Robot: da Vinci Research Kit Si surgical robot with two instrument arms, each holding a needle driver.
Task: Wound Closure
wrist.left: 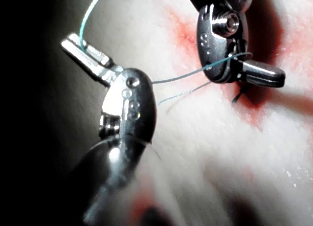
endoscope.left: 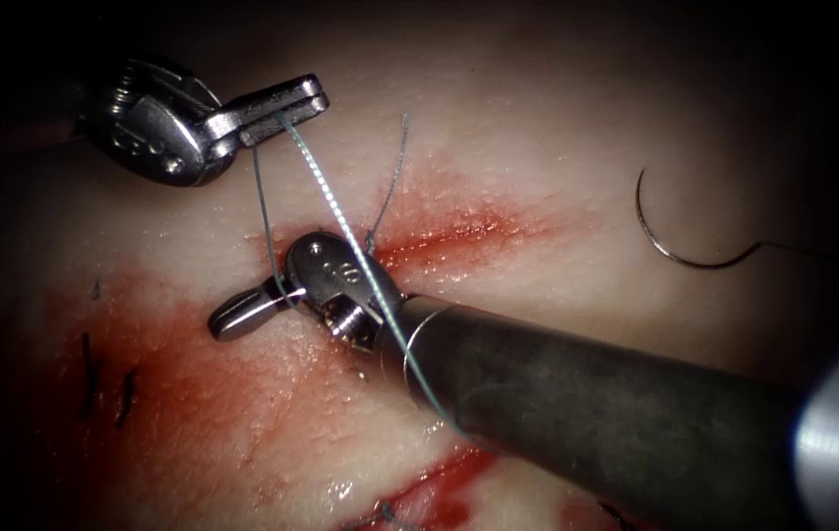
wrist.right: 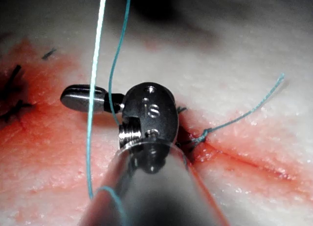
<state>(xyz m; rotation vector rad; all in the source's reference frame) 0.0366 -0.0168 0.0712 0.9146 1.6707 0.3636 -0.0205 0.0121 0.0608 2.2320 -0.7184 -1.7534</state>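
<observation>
The left tool (endoscope.left: 301, 98) is gripping the thread (endoscope.left: 335, 202); the right tool (endoscope.left: 242, 310) is closed, thread wrapping it; the needle (endoscope.left: 680, 236) is lying free on the tissue (endoscope.left: 557, 128), right of the cut (endoscope.left: 449, 231).

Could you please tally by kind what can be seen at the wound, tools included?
Needle drivers: 2, left tool shut on the thread, right tool shut, holding nothing.
Curved needle: 1, lying free on the tissue, right of the cut.
Total: 3
</observation>
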